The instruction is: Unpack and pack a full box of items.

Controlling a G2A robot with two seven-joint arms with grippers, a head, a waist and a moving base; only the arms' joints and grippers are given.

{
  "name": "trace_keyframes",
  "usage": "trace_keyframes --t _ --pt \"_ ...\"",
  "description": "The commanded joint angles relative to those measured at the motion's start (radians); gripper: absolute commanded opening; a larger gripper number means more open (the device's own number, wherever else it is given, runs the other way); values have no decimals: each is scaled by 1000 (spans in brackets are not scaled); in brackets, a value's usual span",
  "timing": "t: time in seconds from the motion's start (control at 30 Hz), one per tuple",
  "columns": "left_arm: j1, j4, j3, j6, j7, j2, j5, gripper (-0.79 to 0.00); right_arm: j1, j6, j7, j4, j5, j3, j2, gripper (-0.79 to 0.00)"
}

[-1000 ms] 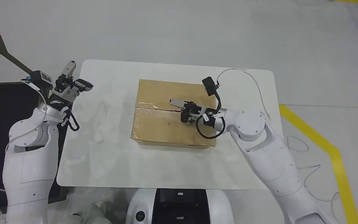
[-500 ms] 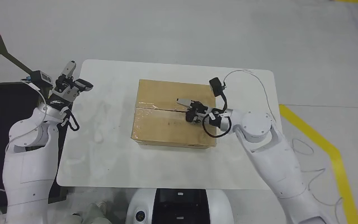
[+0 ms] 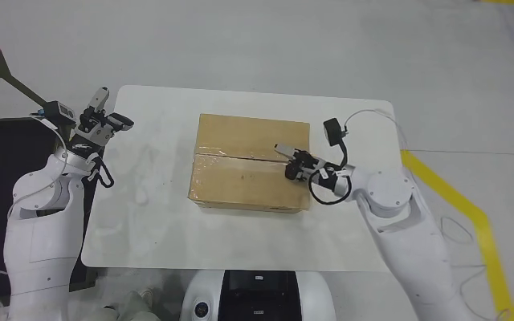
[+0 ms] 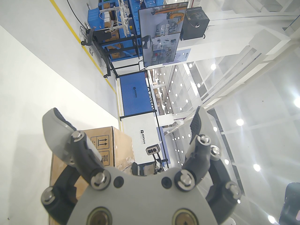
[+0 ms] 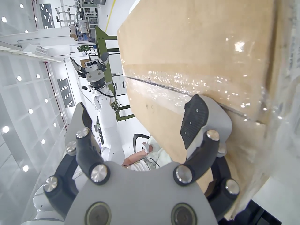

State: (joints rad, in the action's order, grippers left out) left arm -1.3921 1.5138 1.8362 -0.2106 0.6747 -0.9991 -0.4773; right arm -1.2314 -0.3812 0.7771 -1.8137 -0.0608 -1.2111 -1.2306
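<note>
A closed cardboard box (image 3: 250, 160) sits in the middle of the white table (image 3: 144, 217); clear tape runs along its top seam. My right gripper (image 3: 286, 156) is open at the right end of that seam. In the right wrist view, one of its fingers (image 5: 195, 120) rests against the shiny tape (image 5: 164, 85) and the other is off the box, in the air. My left gripper (image 3: 112, 108) is open with nothing in it above the table's far left corner, well away from the box. The left wrist view shows that gripper (image 4: 127, 120) with a box corner (image 4: 117, 146) beyond it.
A loose white cable (image 3: 369, 116) loops from the right arm over the table's far right corner. A dark surface (image 3: 16, 144) adjoins the table on the left. Bare tabletop lies left of and in front of the box.
My right gripper has slid to the right along the box's taped seam, from near its middle to its right end. The left arm has not moved.
</note>
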Motion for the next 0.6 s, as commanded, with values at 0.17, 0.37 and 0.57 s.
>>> trace_keyframes --t 0.17,0.37,0.57 --pt "0 0 0 0 0 0 0 0 -37 -11 -12 -29 -6 -37 10 0" --pt "0 0 0 0 0 0 0 0 -74 -10 -39 -46 -33 -76 17 0" --pt "0 0 0 0 0 0 0 0 -105 -10 -60 -54 -65 -107 23 0"
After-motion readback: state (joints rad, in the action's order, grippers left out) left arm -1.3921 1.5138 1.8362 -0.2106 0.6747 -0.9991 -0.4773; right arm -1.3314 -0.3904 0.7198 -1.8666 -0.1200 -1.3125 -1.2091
